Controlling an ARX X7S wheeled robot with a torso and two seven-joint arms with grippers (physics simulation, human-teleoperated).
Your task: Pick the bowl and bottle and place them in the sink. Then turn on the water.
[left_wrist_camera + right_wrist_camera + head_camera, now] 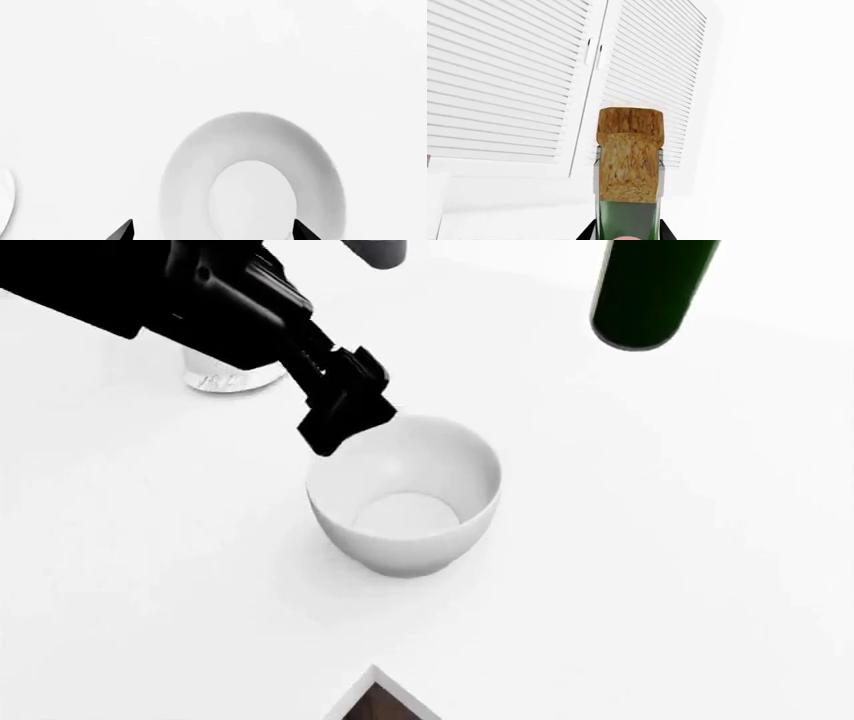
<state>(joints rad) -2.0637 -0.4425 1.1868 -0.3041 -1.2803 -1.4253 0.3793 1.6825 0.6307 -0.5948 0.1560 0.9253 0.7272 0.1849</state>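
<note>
The black left arm [174,300] reaches in from the head view's upper left, slanting downward, and its black left gripper [340,425] hangs at the far left rim of the plain white deep round bowl [407,495]. In the left wrist view its two dark fingertips [123,231] stand spread apart, straddling that bowl. The right gripper [626,235] is clamped on the dark green glossy glass bottle [627,215] below its tan cork, only slivers of its fingers visible.

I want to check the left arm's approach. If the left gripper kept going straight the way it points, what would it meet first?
Most likely the bowl: the left gripper points down at its far left rim, open fingertips straddling the wall. Depth is unclear.
</note>
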